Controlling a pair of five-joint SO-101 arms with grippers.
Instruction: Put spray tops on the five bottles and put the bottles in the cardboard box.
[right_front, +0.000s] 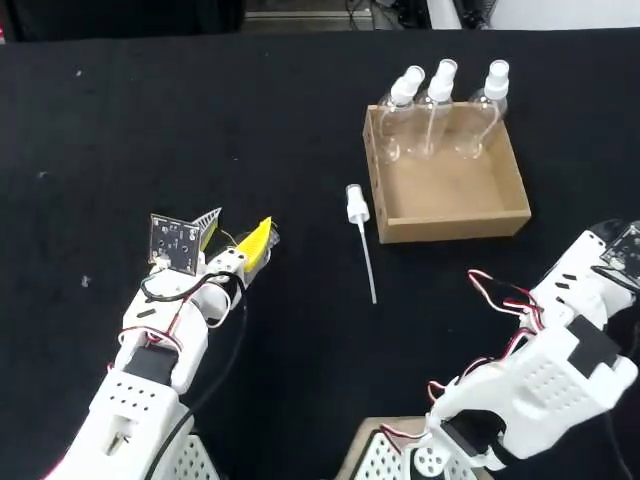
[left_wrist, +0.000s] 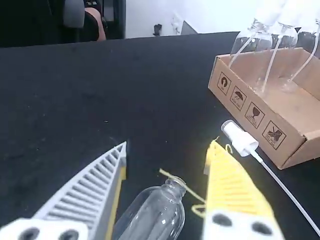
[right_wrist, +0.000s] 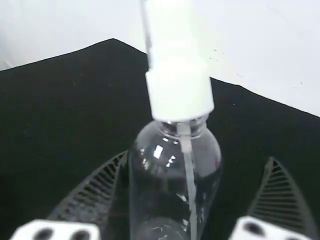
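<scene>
A cardboard box (right_front: 450, 225) sits at the back right, with three clear bottles (right_front: 430, 120) wearing white spray tops leaning along its far wall. A loose spray top (right_front: 356, 205) with its long tube lies on the black table just left of the box (left_wrist: 255, 115). My left gripper (right_front: 240, 218) is at the front left, opening around a clear bottle without a top (left_wrist: 155, 215); the bottle's neck points toward the loose spray top (left_wrist: 240, 140). My right gripper (right_front: 615, 240) is at the right edge, open at a clear bottle (right_wrist: 170, 175) fitted with a spray top (right_wrist: 177, 85).
The black tabletop (right_front: 200, 120) stretches wide to the left of the box and behind my left arm. Both arms' white bases (right_front: 400, 455) stand at the front edge. The table's far edge (right_front: 300, 35) runs along the back.
</scene>
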